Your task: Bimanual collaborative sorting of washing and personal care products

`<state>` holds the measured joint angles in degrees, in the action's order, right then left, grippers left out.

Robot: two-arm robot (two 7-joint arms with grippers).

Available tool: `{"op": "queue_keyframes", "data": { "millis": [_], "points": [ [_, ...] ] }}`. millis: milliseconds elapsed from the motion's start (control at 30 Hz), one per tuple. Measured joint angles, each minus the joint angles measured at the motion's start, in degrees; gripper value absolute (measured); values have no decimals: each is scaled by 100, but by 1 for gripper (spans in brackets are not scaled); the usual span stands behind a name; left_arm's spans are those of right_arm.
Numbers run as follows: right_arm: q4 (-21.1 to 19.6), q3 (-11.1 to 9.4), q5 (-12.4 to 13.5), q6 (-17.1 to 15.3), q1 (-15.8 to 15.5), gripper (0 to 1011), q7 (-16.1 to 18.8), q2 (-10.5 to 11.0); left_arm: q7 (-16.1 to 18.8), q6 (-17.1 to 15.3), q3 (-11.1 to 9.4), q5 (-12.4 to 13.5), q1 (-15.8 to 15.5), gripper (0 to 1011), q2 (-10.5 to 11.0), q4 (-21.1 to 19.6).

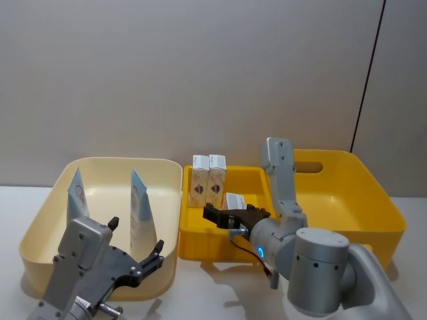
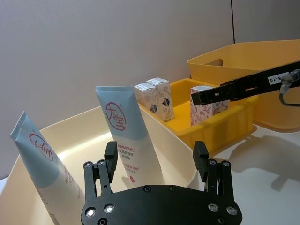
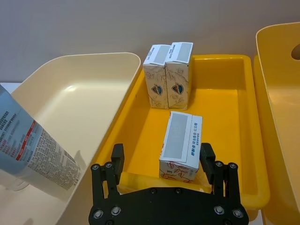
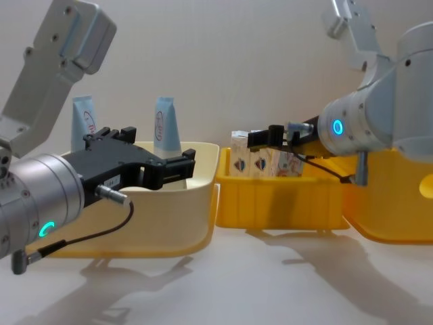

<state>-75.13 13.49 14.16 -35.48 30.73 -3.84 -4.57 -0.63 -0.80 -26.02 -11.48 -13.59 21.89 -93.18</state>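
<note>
Two light-blue tubes [image 1: 77, 193] [image 1: 141, 208] stand upright in the cream bin [image 1: 40, 220]; the left wrist view shows them as tube [image 2: 124, 136] and tube [image 2: 42, 164]. My left gripper [image 1: 137, 257] is open at the bin's near rim, empty, short of the nearer tube. Two white cartons [image 1: 200, 179] [image 1: 217, 177] stand side by side at the back of the small yellow tray [image 1: 193, 241]. A third carton [image 3: 180, 143] stands nearer the front. My right gripper [image 3: 162, 159] is open just in front of and above it, one of its fingers [image 3: 207, 157] close to the carton's side.
A large yellow bin [image 1: 373, 200] with a handle slot sits to the right, against the small tray. The cream bin and tray touch side by side. White tabletop lies in front of all three containers, and a plain wall stands behind.
</note>
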Motion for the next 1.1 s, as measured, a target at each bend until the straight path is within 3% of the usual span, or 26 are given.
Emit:
{"op": "queue_keyframes", "data": {
  "millis": [733,1100],
  "points": [
    [274,-33,-187,57,30,1001,-179,-138,0,0,0,0,0,1003,0,0],
    [316,-40,-218,75,35,755,-208,-160,0,0,0,0,0,1003,0,0]
  ]
}}
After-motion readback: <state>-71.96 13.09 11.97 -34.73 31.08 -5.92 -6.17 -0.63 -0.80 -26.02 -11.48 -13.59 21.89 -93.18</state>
